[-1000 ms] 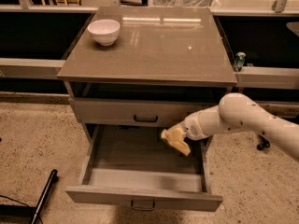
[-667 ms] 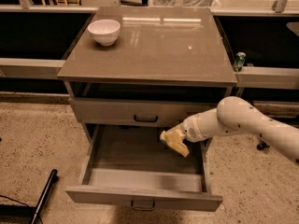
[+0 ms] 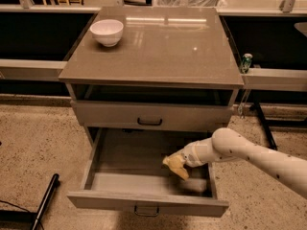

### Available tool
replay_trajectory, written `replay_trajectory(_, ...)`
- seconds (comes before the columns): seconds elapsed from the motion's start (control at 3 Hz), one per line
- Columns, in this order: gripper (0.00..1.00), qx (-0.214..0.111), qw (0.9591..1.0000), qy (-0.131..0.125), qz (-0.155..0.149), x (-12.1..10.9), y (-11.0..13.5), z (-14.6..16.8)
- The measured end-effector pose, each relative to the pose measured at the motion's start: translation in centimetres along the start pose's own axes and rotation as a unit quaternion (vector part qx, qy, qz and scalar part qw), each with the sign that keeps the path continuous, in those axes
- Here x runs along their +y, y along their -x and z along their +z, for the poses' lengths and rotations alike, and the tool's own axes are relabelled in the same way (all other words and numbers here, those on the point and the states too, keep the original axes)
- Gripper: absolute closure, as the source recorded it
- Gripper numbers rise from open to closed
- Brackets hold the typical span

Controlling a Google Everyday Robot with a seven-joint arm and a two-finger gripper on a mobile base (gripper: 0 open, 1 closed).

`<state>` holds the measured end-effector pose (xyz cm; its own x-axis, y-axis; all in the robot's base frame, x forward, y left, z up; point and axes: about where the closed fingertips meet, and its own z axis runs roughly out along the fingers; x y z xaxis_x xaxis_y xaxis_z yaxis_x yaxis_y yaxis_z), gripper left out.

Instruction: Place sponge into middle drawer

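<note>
Camera view had my gripper (image 3: 179, 160) low inside the pulled-out middle drawer (image 3: 120, 201), right of its centre, its jaws opening. My yellow fingers slanted down, their tips close to the drawer floor; I could not tell whether they touched. My white arm (image 3: 249, 155) slanted in from the lower right, over the drawer's right wall. The drawer's small loop handle (image 3: 146, 210) faced front. Just above, the upper drawer (image 3: 192, 116) sat closed. A white bowl (image 3: 106, 31) stood on the cabinet top (image 3: 163, 51), at its back left corner, well apart from my gripper.
</note>
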<state>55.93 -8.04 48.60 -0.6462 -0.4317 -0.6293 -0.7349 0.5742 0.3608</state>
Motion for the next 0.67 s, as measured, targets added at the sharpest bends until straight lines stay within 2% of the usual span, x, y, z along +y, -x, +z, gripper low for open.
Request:
replay_trajectory(0.33,0.50,0.000,1.0000,0.001,0.001,0.03,-0.06,0.07)
replay_trajectory(0.67,0.19,0.000,1.0000,0.001,0.001,0.03,-0.06,0.07)
